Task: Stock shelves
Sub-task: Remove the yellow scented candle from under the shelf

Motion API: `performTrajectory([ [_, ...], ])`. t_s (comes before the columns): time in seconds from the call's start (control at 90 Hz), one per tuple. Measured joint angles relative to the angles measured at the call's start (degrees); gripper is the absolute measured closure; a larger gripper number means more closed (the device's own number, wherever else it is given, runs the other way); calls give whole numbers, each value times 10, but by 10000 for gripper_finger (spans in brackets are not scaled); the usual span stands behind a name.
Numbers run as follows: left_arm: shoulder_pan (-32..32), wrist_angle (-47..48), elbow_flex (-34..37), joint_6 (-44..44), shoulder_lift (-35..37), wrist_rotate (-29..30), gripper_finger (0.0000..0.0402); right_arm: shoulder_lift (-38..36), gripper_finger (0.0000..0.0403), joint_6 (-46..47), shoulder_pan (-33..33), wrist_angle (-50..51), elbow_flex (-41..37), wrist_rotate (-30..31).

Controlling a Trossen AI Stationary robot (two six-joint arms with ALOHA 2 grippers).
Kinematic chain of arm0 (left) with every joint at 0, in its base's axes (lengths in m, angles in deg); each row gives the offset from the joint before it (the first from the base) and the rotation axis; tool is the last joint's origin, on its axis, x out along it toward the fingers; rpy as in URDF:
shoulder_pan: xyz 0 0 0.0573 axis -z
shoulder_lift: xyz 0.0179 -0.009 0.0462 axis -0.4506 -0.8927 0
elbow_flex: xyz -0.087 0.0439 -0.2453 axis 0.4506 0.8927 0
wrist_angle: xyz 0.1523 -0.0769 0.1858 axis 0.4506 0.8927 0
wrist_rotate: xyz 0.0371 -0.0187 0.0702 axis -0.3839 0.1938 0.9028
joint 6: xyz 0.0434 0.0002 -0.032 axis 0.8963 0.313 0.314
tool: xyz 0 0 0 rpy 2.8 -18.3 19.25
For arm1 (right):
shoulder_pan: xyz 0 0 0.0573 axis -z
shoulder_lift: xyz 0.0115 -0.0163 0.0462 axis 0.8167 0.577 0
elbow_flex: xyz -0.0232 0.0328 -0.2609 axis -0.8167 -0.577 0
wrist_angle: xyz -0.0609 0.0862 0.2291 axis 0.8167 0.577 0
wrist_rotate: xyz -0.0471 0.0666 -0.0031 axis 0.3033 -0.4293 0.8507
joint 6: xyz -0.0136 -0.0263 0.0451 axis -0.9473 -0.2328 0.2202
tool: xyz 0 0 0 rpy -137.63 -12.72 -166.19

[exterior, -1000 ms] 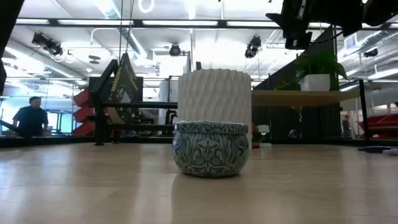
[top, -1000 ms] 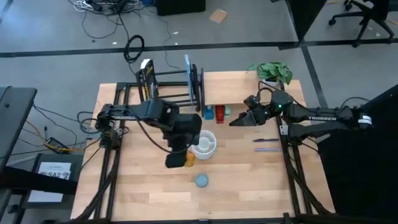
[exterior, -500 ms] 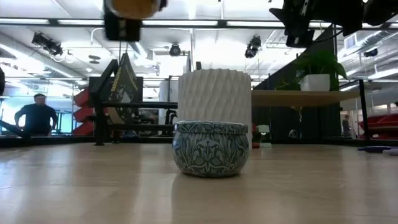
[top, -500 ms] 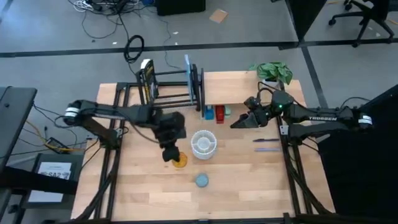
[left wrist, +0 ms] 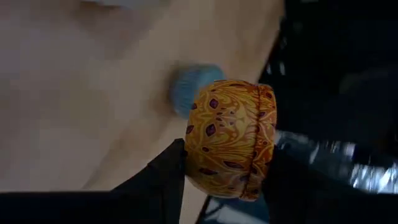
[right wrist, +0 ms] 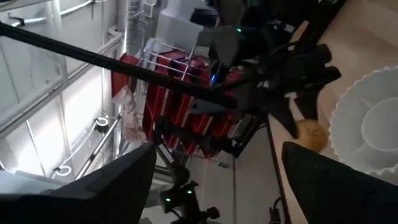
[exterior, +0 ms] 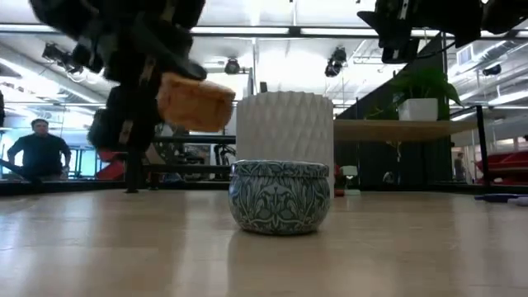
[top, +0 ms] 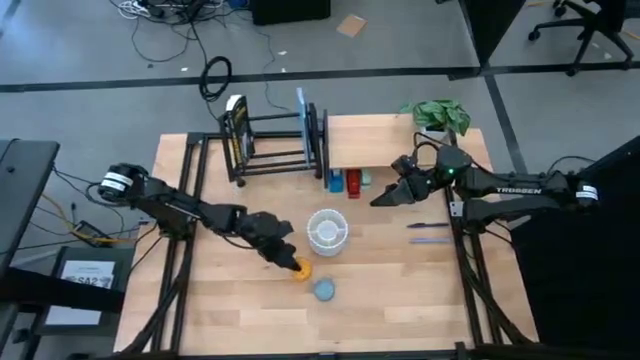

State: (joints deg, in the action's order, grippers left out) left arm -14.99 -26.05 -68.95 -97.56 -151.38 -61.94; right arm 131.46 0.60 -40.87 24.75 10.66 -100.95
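Gripping an orange patterned tin (left wrist: 229, 140) in my left tool (top: 283, 258), I hold it above the table (top: 400, 290), near the blue tin (top: 325, 290). My right tool (top: 385, 196) hangs near the wooden shelf (top: 380, 145) with fingers spread; the black rack (top: 275, 140) stands beside it.

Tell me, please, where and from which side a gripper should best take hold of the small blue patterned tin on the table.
Probably from straight above, fingers closing across the round side wall of the blue tin. It sits upright and low with a flat lid, apart from the white ribbed pot. The left gripper, nearest, already holds the orange tin.
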Motion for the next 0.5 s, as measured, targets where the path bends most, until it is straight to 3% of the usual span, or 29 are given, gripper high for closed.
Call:
performTrajectory([
  [0.5,8,-36,8,-31,-94,-18,238,1,85,11,2,2,0,30],
])
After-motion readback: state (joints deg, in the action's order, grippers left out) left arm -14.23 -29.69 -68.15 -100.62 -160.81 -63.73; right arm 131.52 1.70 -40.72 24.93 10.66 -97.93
